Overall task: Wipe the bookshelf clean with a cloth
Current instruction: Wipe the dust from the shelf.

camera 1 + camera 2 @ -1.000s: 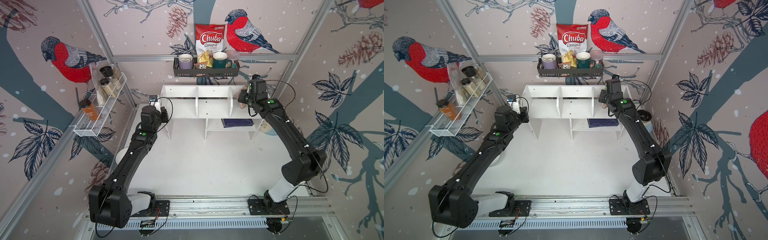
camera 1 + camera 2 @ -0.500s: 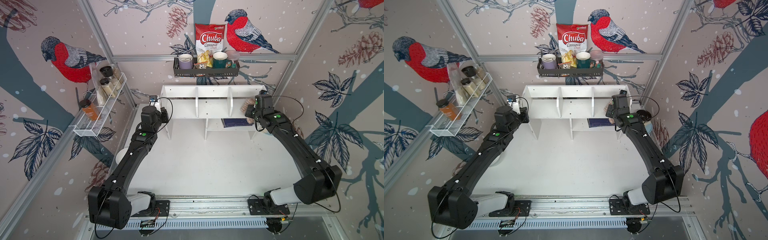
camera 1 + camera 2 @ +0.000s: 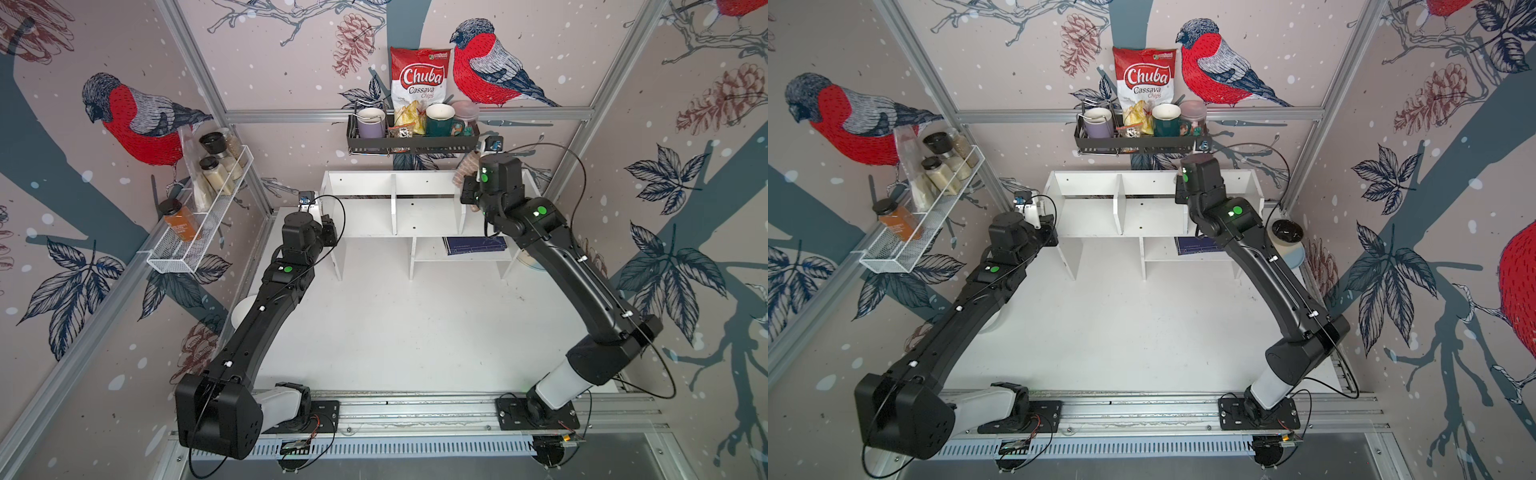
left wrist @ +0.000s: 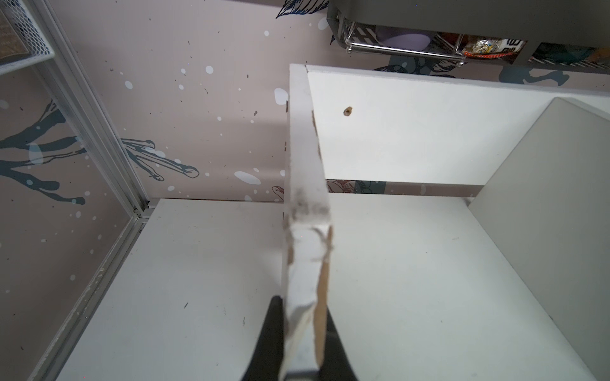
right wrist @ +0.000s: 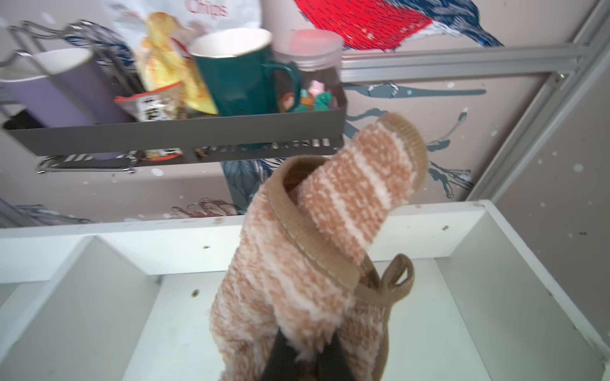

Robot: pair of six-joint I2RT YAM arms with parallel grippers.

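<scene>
The white bookshelf [image 3: 419,216] stands at the back of the table, seen in both top views [image 3: 1092,216]. My left gripper [image 4: 305,306] is shut on the front edge of its left side panel [image 4: 305,184], which is chipped and smudged there. In a top view the left gripper [image 3: 328,226] sits at the shelf's left end. My right gripper [image 5: 305,343] is shut on the tan striped cloth [image 5: 317,231], which bunches up over the right compartment [image 5: 429,313]. In a top view the cloth [image 3: 464,174] pokes out by the top rear board.
A black wall rack [image 3: 411,143] with mugs and a chips bag hangs just above the shelf. A white wire basket [image 3: 195,232] with jars is on the left wall. A dark book [image 3: 473,245] lies on the lower shelf. A dark bowl [image 3: 1286,230] sits right of the shelf.
My right gripper with the cloth swung down toward the shelf's right front, then came back up to the rear of the right compartment. The left arm has not moved.
</scene>
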